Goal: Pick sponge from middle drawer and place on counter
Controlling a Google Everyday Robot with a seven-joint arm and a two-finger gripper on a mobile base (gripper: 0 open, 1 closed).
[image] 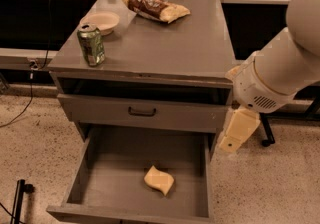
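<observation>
The pale yellow sponge [159, 180] lies on the bare floor of the pulled-out middle drawer [107, 168], near its front and right of centre. The grey counter [170, 43] tops the cabinet above it. My gripper [239, 132] hangs cream-coloured below the white arm [280, 68], just outside the drawer's right wall, beside the cabinet's right front corner. It is above and to the right of the sponge and apart from it.
On the counter stand a green soda can [91, 44] at the front left, a pale bowl [102, 21] behind it and a brown-and-yellow snack bag [155, 6] at the back. A closed drawer front with a black handle [141, 112] sits above the open drawer. A black stand [18, 199] is at lower left.
</observation>
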